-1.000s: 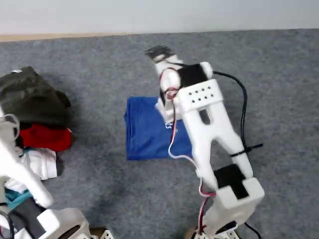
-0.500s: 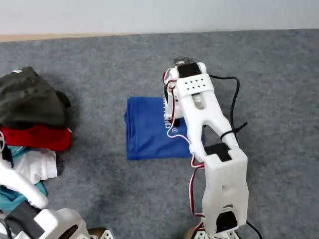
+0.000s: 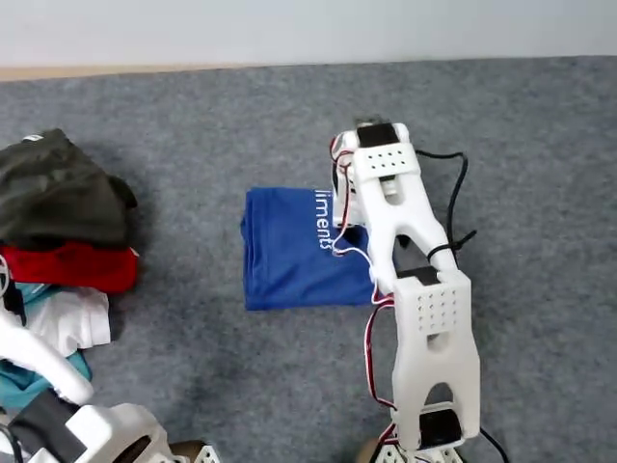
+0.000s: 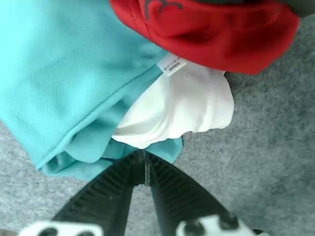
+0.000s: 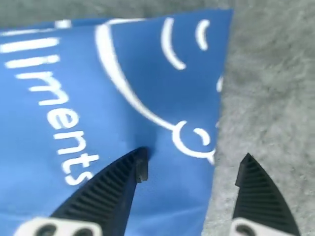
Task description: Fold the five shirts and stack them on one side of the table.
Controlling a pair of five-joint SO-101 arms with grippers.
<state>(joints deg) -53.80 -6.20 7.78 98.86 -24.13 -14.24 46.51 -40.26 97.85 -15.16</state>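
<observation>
A folded blue shirt (image 3: 289,253) with white print lies mid-table. My right gripper (image 3: 344,201) hangs over its right edge, open. In the right wrist view one fingertip (image 5: 141,166) touches the blue shirt (image 5: 98,98) and the other hangs over the grey mat beyond the edge; the gripper (image 5: 193,168) holds nothing. At the left stands a pile: dark green shirt (image 3: 58,188), red shirt (image 3: 75,266), white shirt (image 3: 82,318), teal shirt (image 3: 34,383). My left gripper (image 4: 145,166) is shut and empty, just off the teal shirt (image 4: 59,83) and white shirt (image 4: 189,105), below the red shirt (image 4: 211,29).
The grey mat (image 3: 540,193) covers the table, bare at the right and back. The left arm (image 3: 43,362) rises over the pile's near side. A pale wall edge (image 3: 289,29) runs behind the table.
The right arm moved to the right and came down over the blue shirt's right edge. The left arm shifted a little toward the near left.
</observation>
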